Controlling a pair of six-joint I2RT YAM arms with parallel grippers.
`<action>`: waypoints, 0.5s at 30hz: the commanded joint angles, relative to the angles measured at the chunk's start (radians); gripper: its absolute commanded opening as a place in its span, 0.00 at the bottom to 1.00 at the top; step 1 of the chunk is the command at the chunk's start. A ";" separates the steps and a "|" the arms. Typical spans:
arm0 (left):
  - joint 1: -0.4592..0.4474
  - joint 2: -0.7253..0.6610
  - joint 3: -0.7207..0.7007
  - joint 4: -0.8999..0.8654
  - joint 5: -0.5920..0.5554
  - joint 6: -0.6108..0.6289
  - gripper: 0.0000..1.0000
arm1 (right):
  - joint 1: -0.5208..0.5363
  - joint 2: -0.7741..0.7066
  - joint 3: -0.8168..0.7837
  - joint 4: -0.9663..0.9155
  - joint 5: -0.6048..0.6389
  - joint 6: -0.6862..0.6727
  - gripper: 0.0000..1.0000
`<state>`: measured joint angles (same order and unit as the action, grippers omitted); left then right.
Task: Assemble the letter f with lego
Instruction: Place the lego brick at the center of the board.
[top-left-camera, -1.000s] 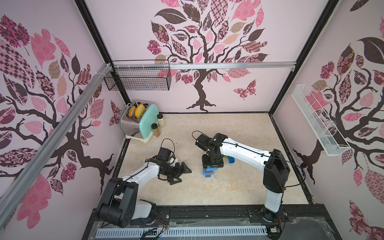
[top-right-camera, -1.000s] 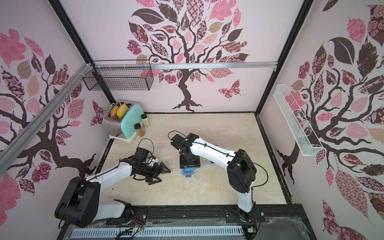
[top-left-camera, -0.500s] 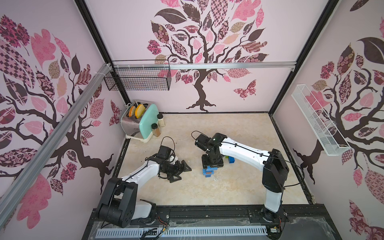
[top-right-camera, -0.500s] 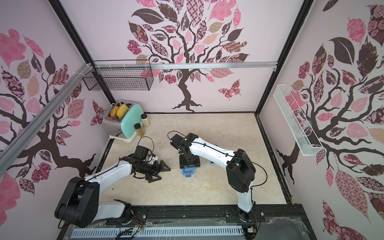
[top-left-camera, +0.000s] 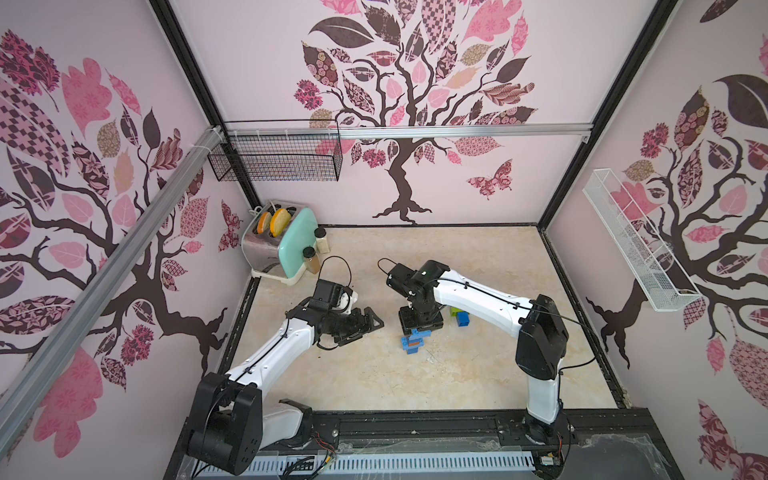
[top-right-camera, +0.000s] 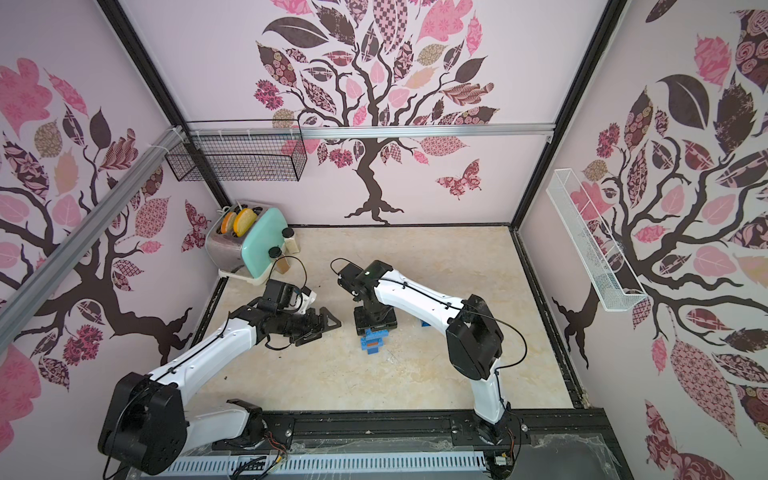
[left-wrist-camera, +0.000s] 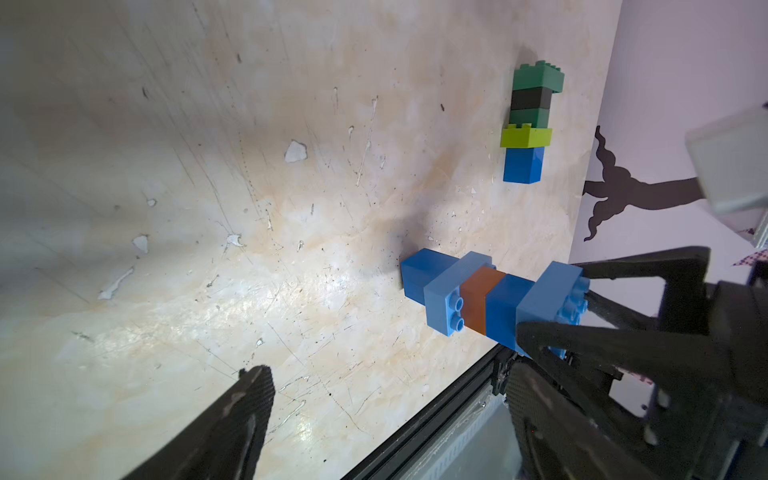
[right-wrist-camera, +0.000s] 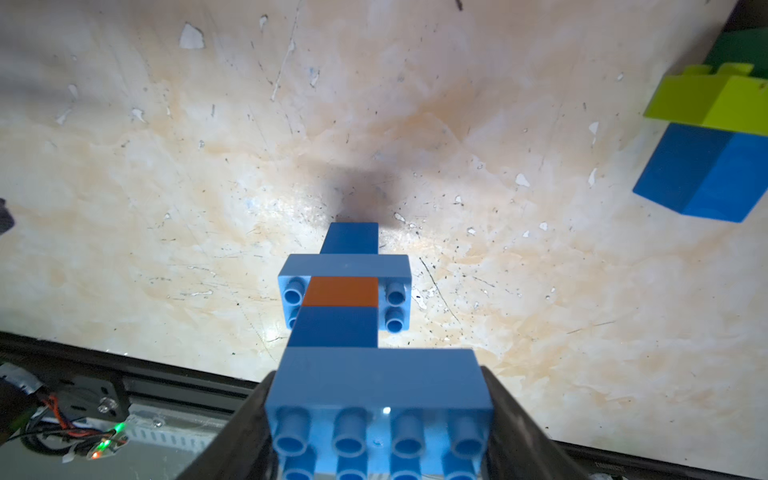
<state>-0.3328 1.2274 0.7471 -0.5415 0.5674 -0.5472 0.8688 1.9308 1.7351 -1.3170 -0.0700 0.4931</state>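
Pink walls printed with dark trees close round a beige marbled tabletop, with a chrome and mint toaster in its far corner.

In both top views the right gripper points straight down onto a standing tower of blue, light blue and brown studded plastic lego bricks near the middle of the table, hiding its top. The left gripper hangs just beside the tower without touching it. A lime green and blue bar of bricks peeks out behind the right arm.

The left wrist view gives what those views hide. The tower runs blue square, light blue oblong, brown, blue, then a light blue oblong top brick. The right gripper is clamped on that top brick, a finger on each side. The left gripper's own black fingers are spread wide, with only bare table between them. The bar is whole here: blue, lime green, dark green, black and dark green, lying on its side, well apart from the tower.

The right wrist view looks down the tower to its foot on the table. The top brick touches both fingers and overhangs the column on one side. Only the bar's blue, lime, dark green and a bit of black show.

Since a second ago the left gripper has shifted slightly toward the back wall and nearer the tower. The right arm and tower have shifted slightly to the left; the bar has not moved.
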 joint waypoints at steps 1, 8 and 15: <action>-0.048 -0.069 -0.006 0.092 -0.056 0.109 0.90 | -0.040 -0.071 0.044 -0.041 -0.067 -0.067 0.65; -0.199 -0.308 -0.096 0.272 -0.148 0.420 0.88 | -0.078 -0.159 0.032 -0.084 -0.163 -0.155 0.67; -0.323 -0.308 -0.051 0.186 -0.191 0.689 0.85 | -0.083 -0.226 0.014 -0.085 -0.255 -0.197 0.67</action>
<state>-0.6273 0.8993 0.6659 -0.3283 0.4080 -0.0246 0.7849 1.7393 1.7401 -1.3869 -0.2634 0.3336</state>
